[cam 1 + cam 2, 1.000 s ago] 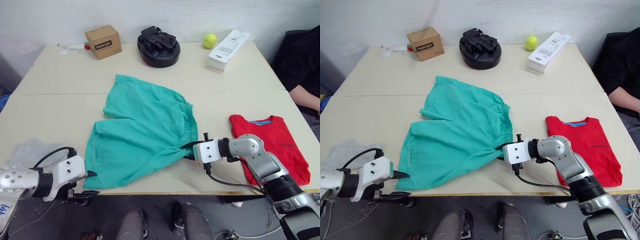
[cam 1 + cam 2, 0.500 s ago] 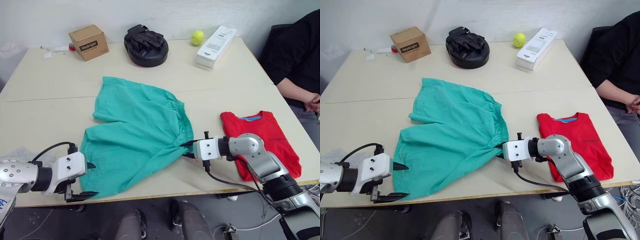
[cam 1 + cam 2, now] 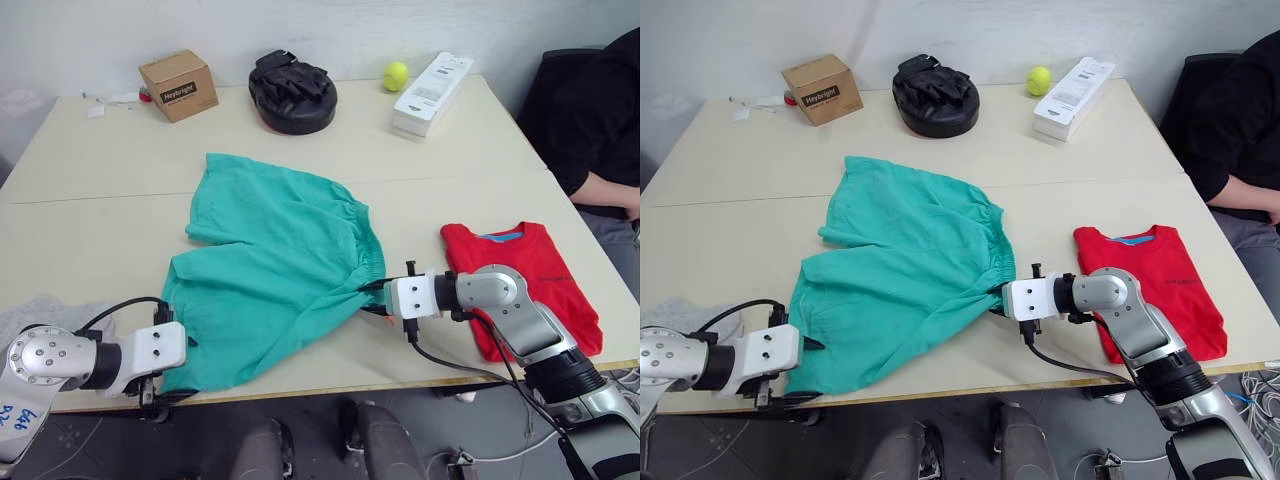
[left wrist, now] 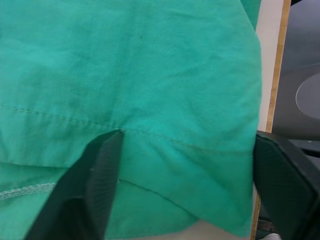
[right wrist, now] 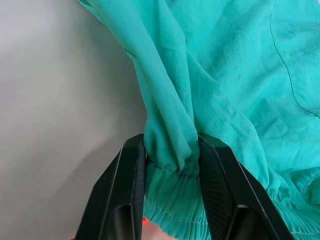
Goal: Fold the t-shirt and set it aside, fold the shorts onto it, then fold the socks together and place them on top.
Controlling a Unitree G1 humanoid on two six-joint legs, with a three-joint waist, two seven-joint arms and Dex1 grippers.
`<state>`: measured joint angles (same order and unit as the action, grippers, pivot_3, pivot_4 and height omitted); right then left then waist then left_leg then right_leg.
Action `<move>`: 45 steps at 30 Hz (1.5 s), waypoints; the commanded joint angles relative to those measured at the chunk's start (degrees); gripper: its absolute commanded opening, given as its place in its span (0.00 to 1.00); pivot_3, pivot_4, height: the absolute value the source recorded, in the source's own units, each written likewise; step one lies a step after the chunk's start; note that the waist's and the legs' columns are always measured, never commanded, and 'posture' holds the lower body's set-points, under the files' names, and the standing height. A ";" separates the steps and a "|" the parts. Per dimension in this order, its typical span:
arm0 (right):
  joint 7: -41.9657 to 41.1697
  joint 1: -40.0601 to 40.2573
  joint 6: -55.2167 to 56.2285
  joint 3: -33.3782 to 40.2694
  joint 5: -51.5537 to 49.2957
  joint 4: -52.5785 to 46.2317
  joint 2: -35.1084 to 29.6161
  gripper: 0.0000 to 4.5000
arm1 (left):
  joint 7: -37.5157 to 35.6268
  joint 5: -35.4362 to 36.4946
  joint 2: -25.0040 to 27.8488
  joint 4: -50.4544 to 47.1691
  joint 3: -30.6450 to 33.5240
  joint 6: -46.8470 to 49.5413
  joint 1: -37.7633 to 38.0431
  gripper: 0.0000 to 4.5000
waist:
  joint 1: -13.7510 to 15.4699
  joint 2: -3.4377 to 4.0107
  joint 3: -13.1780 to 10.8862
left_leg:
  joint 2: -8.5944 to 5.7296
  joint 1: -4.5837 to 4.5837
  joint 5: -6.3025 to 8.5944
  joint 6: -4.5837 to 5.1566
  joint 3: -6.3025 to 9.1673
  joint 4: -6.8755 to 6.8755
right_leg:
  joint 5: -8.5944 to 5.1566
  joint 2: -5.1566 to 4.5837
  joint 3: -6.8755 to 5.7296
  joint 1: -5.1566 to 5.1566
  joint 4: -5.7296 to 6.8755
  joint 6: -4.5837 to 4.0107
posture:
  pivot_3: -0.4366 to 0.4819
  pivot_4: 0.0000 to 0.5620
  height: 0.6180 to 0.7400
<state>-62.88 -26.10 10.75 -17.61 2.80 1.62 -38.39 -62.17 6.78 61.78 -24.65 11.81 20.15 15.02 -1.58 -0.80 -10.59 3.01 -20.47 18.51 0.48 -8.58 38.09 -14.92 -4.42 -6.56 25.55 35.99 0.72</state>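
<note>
The teal-green shorts lie spread over the middle of the table. My right gripper is shut on a bunched fold by the waistband, at the shorts' right edge, with a bit of orange drawstring beside it. My left gripper is open at the table's near edge, its fingers straddling the hem of the near leg. The red t-shirt lies folded at the right. The socks are a pale grey heap at the near left.
Along the far edge of the table stand a cardboard box, a black padded mitt, a tennis ball and a white carton. A person in black sits at the right side.
My left gripper has moved in from the left, and its open fingers now reach around the shorts' near hem. The right gripper keeps its hold in place. The camera shifted earlier.
</note>
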 commanded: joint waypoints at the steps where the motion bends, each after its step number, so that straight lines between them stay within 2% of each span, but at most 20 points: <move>1: 0.64 -0.42 -0.02 1.25 -0.90 -1.96 0.14 0.33 | 1.85 -2.85 0.27 3.21 -1.54 -0.72 -0.57 0.58 | 0.01 0.00 0.00 | 0.00 0.03 -0.01 0.01 0.00 -0.01 | 0.00 0.00 0.00 -0.01 0.00 -0.02 | 0.48 0.27 1.00; 3: 0.43 -0.14 -0.27 1.29 -1.06 -2.08 -0.11 0.33 | 1.87 -2.88 0.26 3.71 -1.73 -1.07 -0.79 0.44 | 0.03 0.01 0.00 | 0.00 0.05 -0.04 -0.04 0.00 -0.03 | 0.00 0.00 0.00 -0.02 0.00 -0.06 | 0.48 0.27 1.00; 6: -0.13 -0.02 -0.67 1.33 -1.60 -2.06 -0.28 0.20 | 2.01 -2.95 0.35 4.63 -1.70 -1.73 -0.88 0.25 | 0.04 0.01 0.00 | 0.00 0.06 -0.03 -0.16 -0.01 -0.04 | 0.00 0.00 0.02 -0.03 0.00 -0.08 | 0.48 0.27 1.00; 8: -0.41 -0.05 -0.89 1.46 -1.93 -2.01 -0.41 0.04 | 1.96 -2.83 0.59 5.10 -1.35 -2.22 -0.65 0.11 | 0.04 0.01 0.00 | 0.00 0.08 -0.05 -0.16 -0.01 -0.04 | -0.01 0.00 0.02 -0.03 0.00 -0.10 | 0.48 0.27 1.00; 9: -0.50 -0.10 -1.03 1.56 -2.13 -2.01 -0.49 0.00 | 1.88 -2.71 0.76 5.25 -1.09 -2.44 -0.48 0.03 | 0.03 0.01 0.00 | 0.01 0.08 -0.05 -0.17 -0.01 -0.05 | -0.01 0.00 0.02 -0.03 0.00 -0.10 | 0.48 0.27 1.00; 10: -0.69 -0.18 -1.30 1.73 -2.47 -2.05 -0.61 0.00 | 1.80 -2.58 0.95 5.37 -0.84 -2.63 -0.34 0.01 | 0.03 0.01 0.00 | 0.01 0.08 -0.06 -0.14 -0.01 -0.06 | 0.00 0.00 0.01 -0.03 0.00 -0.10 | 0.48 0.27 1.00; 13: -2.58 -0.22 -3.04 2.50 -4.66 -2.81 -1.70 0.00 | 0.41 -1.34 1.69 5.50 0.64 -2.89 0.16 0.01 | 0.00 0.02 0.00 | 0.01 0.08 -0.09 -0.09 -0.02 -0.10 | 0.00 0.00 0.02 -0.02 0.00 -0.11 | 0.48 0.27 1.00; 16: -6.44 0.61 -7.11 3.80 -9.43 -5.38 -3.93 0.00 | -4.14 2.44 2.90 3.97 4.13 -1.67 1.93 0.01 | -0.07 0.00 -0.01 | 0.06 0.06 -0.10 -0.08 -0.03 -0.11 | -0.02 0.03 -0.01 0.01 0.00 -0.14 | 0.48 0.27 1.00; 22: -15.51 5.46 -19.98 6.61 -22.89 -15.71 -10.85 0.00 | -17.78 11.67 5.38 -4.99 13.83 4.61 13.16 0.01 | 0.07 -0.10 -0.07 | 0.21 -0.08 0.14 -0.11 -0.01 -0.13 | -0.12 0.12 -0.15 0.11 -0.10 -0.19 | 0.48 0.27 1.00; 25: -16.83 7.38 -25.58 7.22 -26.72 -19.33 -12.93 0.00 | -17.76 12.82 4.68 -6.45 14.78 5.24 13.50 0.01 | 0.13 -0.11 -0.07 | 0.21 -0.12 0.25 -0.12 0.00 -0.11 | -0.19 0.13 -0.18 0.11 -0.18 -0.15 | 0.48 0.27 1.00; 28: -17.63 7.91 -27.55 6.34 -26.92 -19.46 -13.93 0.00 | -14.95 12.34 4.07 -5.21 11.91 5.76 9.37 0.01 | 0.19 -0.16 -0.10 | 0.21 -0.11 0.25 -0.10 0.02 -0.10 | -0.19 0.15 -0.18 0.09 -0.21 -0.15 | 0.48 0.27 1.00; 31: -14.16 3.80 -24.46 5.37 -21.73 -13.73 -11.04 0.00 | -10.25 8.88 3.90 -0.68 7.20 4.56 2.32 0.01 | 0.25 -0.21 -0.14 | 0.21 -0.08 0.30 -0.34 0.02 -0.10 | -0.20 0.19 -0.15 0.02 -0.34 -0.17 | 0.48 0.27 1.00; 32: -10.40 0.10 -22.79 5.46 -18.62 -9.29 -8.89 0.00 | -7.22 6.77 3.28 3.32 4.38 4.00 -3.86 0.01 | 0.24 -0.21 -0.14 | 0.21 -0.09 0.28 -0.35 0.02 -0.08 | -0.17 0.20 -0.14 0.02 -0.35 -0.18 | 0.48 0.27 1.00; 34: -1.49 -8.04 -18.45 6.58 -12.75 0.71 -4.21 0.00 | 1.25 0.56 0.09 13.84 -1.29 -0.26 -19.42 0.01 | 0.08 -0.23 -0.27 | 0.19 -0.05 0.14 -0.35 -0.02 -0.02 | 0.01 0.22 -0.08 -0.03 -0.37 -0.19 | 0.48 0.27 1.00; 35: 4.07 -12.66 -16.43 7.76 -10.11 6.38 -1.88 0.00 | 7.76 -3.27 -2.80 20.97 -3.51 -3.62 -29.39 0.01 | 0.10 -0.31 -0.37 | 0.19 -0.13 -0.04 -0.34 -0.04 -0.03 | 0.21 0.26 -0.04 0.00 -0.45 -0.21 | 0.48 0.27 1.00; 37: 17.92 -21.21 -7.20 10.31 -3.35 17.22 0.55 0.00 | 25.21 -9.48 -8.36 36.00 -3.96 -12.47 -51.07 0.01 | 0.46 -0.54 -0.56 | 0.20 -0.28 -0.41 -0.42 -0.01 -0.04 | 0.58 0.33 -0.03 0.05 -0.53 -0.32 | 0.48 0.27 1.00; 38: 24.37 -24.64 -1.59 11.19 -0.01 21.40 0.59 0.00 | 33.14 -12.13 -9.36 42.58 -3.58 -17.60 -60.19 0.01 | 0.90 -0.93 -0.67 | 0.20 -0.49 -0.59 -0.49 0.05 -0.04 | 0.63 0.32 -0.07 0.19 -0.47 -0.32 | 0.48 0.27 1.00; 39: 28.65 -26.87 3.16 11.70 2.26 24.13 0.43 0.00 | 37.94 -13.79 -9.54 47.16 -3.36 -22.13 -66.62 0.01 | 1.13 -1.24 -0.70 | 0.18 -0.92 -1.04 -0.80 -0.01 0.01 | 1.01 0.27 -0.06 0.72 -0.22 -0.40 | 0.48 0.27 1.00; 42: 41.47 -30.96 13.98 13.35 8.31 28.02 -0.96 0.00 | 46.30 -18.63 -7.09 55.88 -5.25 -35.65 -79.54 0.01 | 0.85 -1.35 -0.63 | 0.16 -1.99 -1.36 -0.81 -0.47 -0.05 | 1.15 0.14 -0.13 2.04 0.14 -0.42 | 0.48 0.27 1.00; 45: 48.39 -31.82 20.88 14.34 12.21 27.75 -2.35 0.00 | 48.25 -20.04 -5.81 59.98 -6.56 -43.45 -85.35 0.01 | -0.02 -1.31 -0.61 | -0.07 -1.81 -1.17 -0.63 -0.91 -0.41 | 1.13 -0.07 -0.81 2.16 0.02 -0.40 | 0.48 0.27 1.00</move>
<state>-19.03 -59.40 29.01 -7.57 12.70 27.05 -37.69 -18.00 -12.21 52.57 30.54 1.54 -21.01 -69.44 -1.60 -2.11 -11.20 2.89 -22.25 17.40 -0.08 -9.70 37.48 -13.84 -4.57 -7.59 27.72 35.92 0.38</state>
